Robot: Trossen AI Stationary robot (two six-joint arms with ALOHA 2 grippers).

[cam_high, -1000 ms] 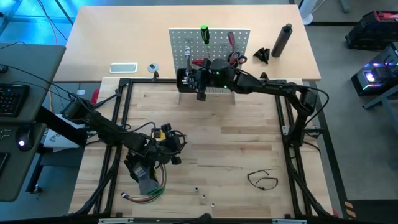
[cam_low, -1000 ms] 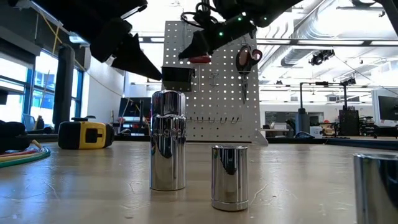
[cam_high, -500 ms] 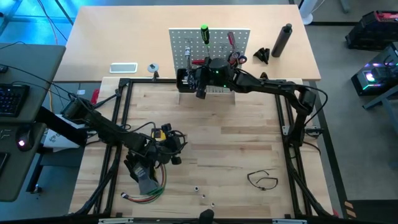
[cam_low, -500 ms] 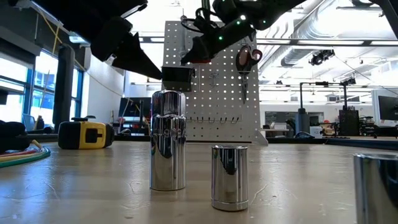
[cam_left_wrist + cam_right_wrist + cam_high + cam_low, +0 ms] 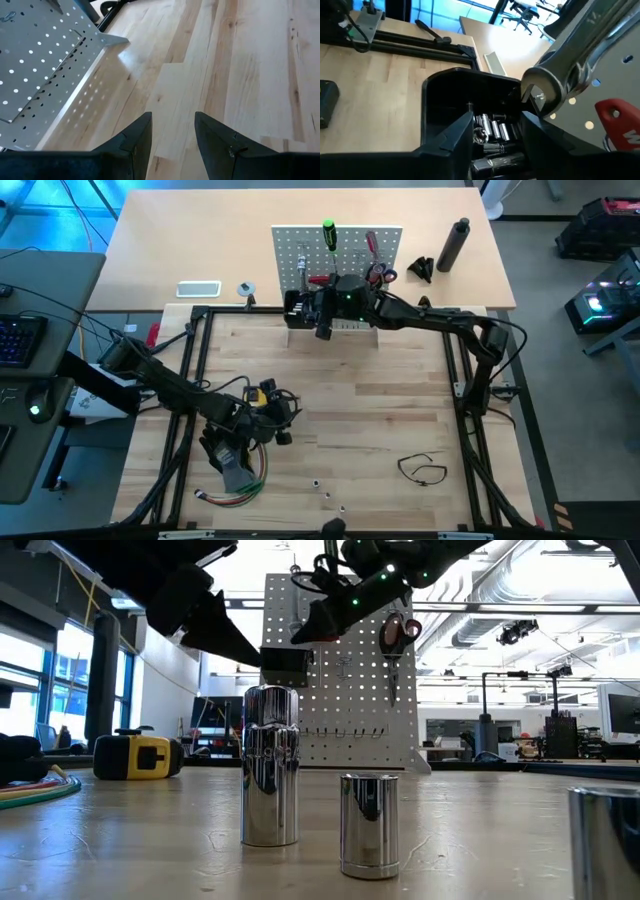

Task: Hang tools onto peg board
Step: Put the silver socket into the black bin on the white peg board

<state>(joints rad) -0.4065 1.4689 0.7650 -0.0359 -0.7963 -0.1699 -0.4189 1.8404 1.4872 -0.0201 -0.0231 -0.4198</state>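
The peg board [image 5: 337,250] stands at the table's far middle, with a black bin [image 5: 295,308] on its front. On it hang a green-handled screwdriver [image 5: 328,235], a red-handled one [image 5: 371,245], scissors [image 5: 398,635] and a silver wrench [image 5: 570,65]. My right gripper [image 5: 495,130] is open and empty just above the bin [image 5: 455,95], which holds silver sockets [image 5: 492,130]. My left gripper [image 5: 172,135] is open and empty over the table at the near left, beside the yellow tape measure [image 5: 265,392]. A thin black loop [image 5: 422,468] and small metal bits [image 5: 320,485] lie near the front.
Black gloves [image 5: 225,465] and a bundle of coloured wires [image 5: 235,490] lie under the left arm. Chrome sockets [image 5: 270,765] [image 5: 370,825] stand upright on the near table. A black bottle [image 5: 455,245] and a phone [image 5: 198,289] lie beyond the frame.
My right gripper has sunk slightly toward the black bin in front of the peg board. Nothing else has moved.
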